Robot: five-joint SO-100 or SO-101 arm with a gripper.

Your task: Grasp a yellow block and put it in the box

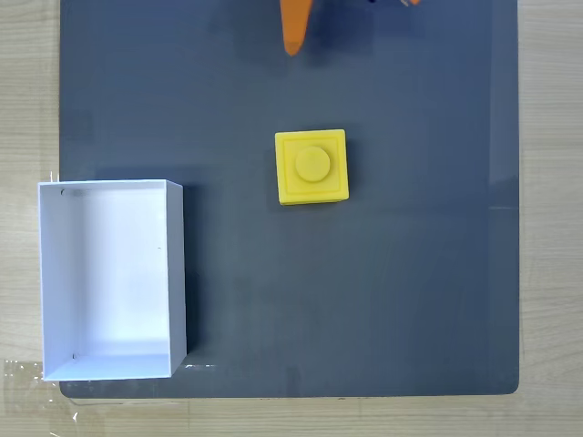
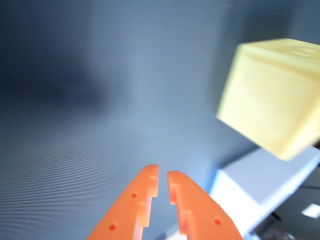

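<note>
Fixed view, looking down: a dark grey mat (image 1: 383,300) lies on a light wooden table (image 1: 27,109). The yellow block (image 1: 311,167) sits near the middle of the mat, stud face up, touching nothing else. The white box (image 1: 109,196) stands open-topped at the mat's lower left, well apart from the block, with its left wall over the mat's edge. An orange tip of the gripper (image 1: 293,36) enters from the top edge, above the block and clear of it.

Wrist view (blurred): the gripper (image 2: 163,176) rises from the bottom edge, its two orange fingers (image 2: 135,205) nearly together with only a narrow slit between the tips and nothing held. The block (image 2: 272,97) appears at the upper right, apart from the fingers; the box (image 2: 265,187) lies below it at the lower right.
</note>
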